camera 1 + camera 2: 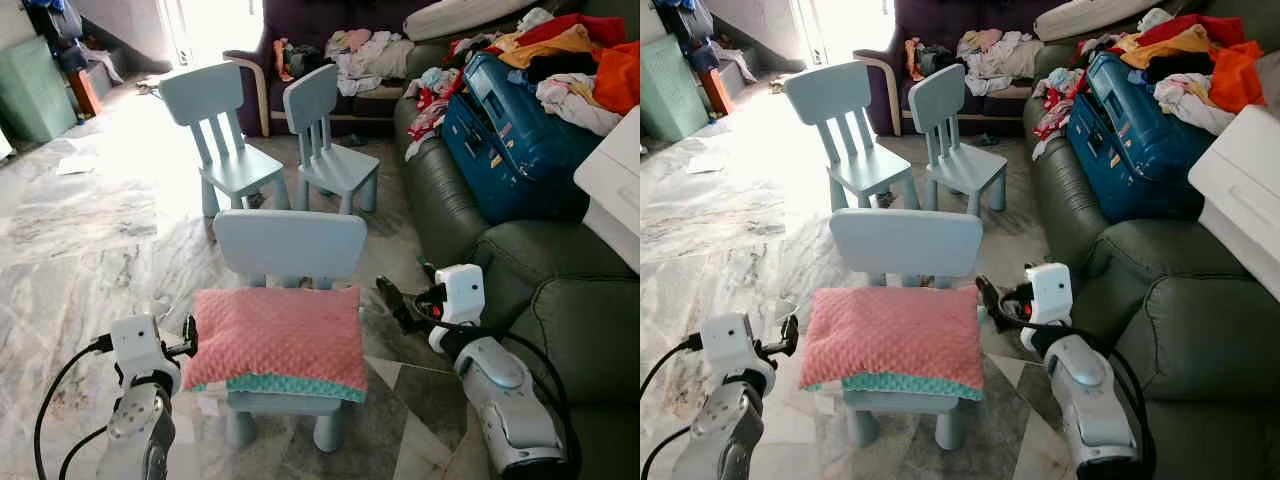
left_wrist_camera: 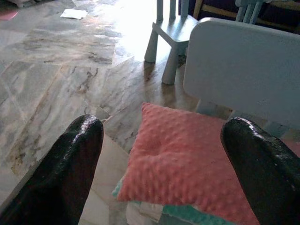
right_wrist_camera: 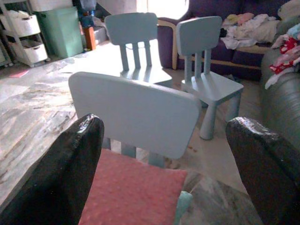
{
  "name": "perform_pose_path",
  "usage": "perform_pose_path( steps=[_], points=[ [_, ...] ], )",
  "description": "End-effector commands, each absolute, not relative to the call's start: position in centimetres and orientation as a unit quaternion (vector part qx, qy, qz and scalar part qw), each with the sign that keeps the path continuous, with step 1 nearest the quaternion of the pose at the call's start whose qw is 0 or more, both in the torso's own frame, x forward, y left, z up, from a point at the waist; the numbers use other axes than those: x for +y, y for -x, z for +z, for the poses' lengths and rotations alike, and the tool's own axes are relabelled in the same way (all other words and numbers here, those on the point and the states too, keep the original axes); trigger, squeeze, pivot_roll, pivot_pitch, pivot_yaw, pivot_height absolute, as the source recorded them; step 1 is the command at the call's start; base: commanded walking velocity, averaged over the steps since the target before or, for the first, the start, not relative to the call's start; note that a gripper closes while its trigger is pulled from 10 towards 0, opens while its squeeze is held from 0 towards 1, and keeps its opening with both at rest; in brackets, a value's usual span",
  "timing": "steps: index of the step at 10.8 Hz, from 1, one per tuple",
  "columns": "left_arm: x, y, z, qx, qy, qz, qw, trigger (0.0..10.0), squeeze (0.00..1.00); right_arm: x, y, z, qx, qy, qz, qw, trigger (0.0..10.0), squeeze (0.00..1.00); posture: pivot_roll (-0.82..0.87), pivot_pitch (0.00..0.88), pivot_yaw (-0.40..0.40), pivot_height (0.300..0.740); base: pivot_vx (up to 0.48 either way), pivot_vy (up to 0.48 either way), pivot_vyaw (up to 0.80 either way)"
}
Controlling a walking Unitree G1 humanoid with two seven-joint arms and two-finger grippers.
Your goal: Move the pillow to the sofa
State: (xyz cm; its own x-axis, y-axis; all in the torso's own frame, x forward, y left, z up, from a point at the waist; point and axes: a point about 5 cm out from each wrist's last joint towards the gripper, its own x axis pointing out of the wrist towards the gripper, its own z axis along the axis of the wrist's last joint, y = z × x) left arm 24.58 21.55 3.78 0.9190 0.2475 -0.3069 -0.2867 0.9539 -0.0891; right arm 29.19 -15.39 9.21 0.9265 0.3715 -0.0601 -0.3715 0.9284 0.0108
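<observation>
A pink, bumpy-textured pillow with a teal underside lies flat on the seat of the small pale blue plastic chair right before me, covering most of the seat and overhanging its left and right sides. The chair's solid backrest stands upright just behind the pillow.

My left gripper hangs just beside the pillow's left edge, at about seat height, not touching it. In the left wrist view my two black fingers are spread wide apart, with the pillow's near corner showing between them and nothing held.

My right gripper is on the other side, near the pillow's right back corner and close to the chair's backrest, apart from both. In the right wrist view its fingers are likewise spread wide and hold nothing; the backrest and a part of the pillow show between them.

To my right runs a dark green leather sofa, its near cushion bare. Farther along it lie a blue hard-shell suitcase and a heap of mixed clothes in red, orange and white. A white box sits on the sofa at the right edge of the view.

Beyond my chair stand two more pale blue chairs side by side on the grey marbled floor, and behind them a dark purple couch piled with laundry.
</observation>
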Motion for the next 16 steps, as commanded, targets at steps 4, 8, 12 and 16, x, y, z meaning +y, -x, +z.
perform_pose_path(
  steps=[4,8,12,16],
  points=[
    [21.9,-24.7,4.1,0.143,0.066,0.131,0.979,10.0,0.00,-14.9,-28.5,9.7,0.029,0.006,0.203,0.979,10.0,0.00,-0.08,0.000,-0.050,0.740,0.000,0.000,0.00],
    [21.3,-24.1,4.1,0.141,0.072,0.109,0.981,10.0,0.00,-15.3,-27.3,9.6,0.043,0.007,0.202,0.978,10.0,0.00,-0.09,0.009,-0.051,0.740,0.000,0.000,0.00],
    [21.4,-24.2,4.3,0.140,0.072,0.106,0.982,10.0,0.00,-15.0,-27.7,9.9,0.044,0.009,0.208,0.977,10.0,0.00,-0.09,0.015,-0.052,0.740,0.000,0.000,0.00],
    [21.4,-24.4,4.3,0.140,0.071,0.108,0.982,10.0,0.00,-14.7,-27.8,9.9,0.041,0.003,0.211,0.977,10.0,0.00,-0.08,0.006,-0.047,0.740,0.000,0.000,0.00]
  ],
)
